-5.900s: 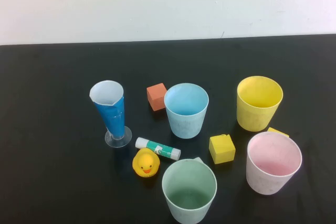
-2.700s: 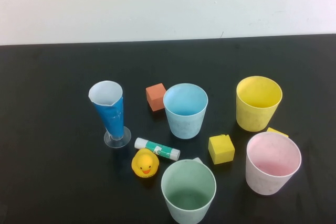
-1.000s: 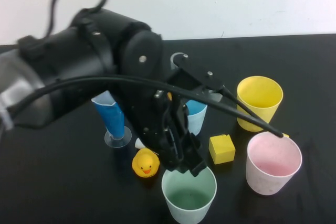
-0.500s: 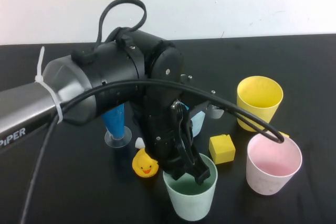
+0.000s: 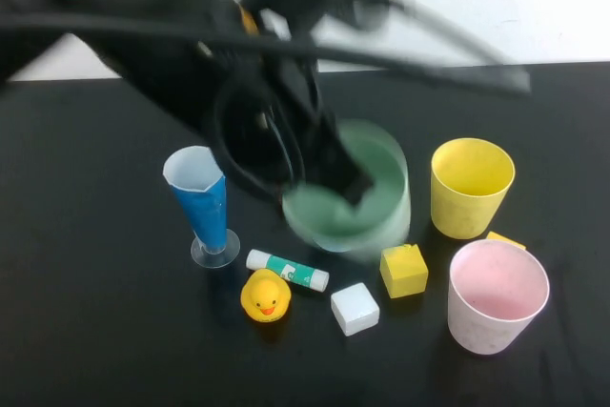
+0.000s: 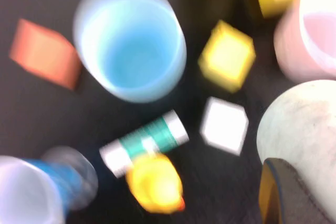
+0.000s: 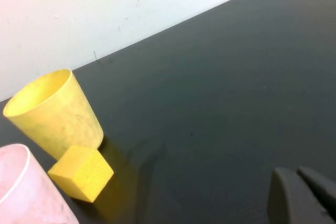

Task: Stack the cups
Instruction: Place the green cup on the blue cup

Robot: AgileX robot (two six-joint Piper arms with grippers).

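Note:
My left gripper is shut on the rim of the green cup and holds it in the air, tilted and blurred, mid-table. The left wrist view shows that cup's pale wall beside one finger. The light blue cup stands upright on the table below; the high view hides it behind the green cup. The yellow cup stands at the right, the pink cup in front of it. My right gripper hovers shut and holds nothing over bare table near the yellow cup.
A tall blue cone glass stands at the left. A rubber duck, a glue stick, a white cube and a yellow cube lie at the front. An orange cube sits beside the blue cup. A yellow block lies by the pink cup.
My left gripper closed on the green cup's rim, lifted it off the front of the table and carried it back toward the blue cup, uncovering the white cube.

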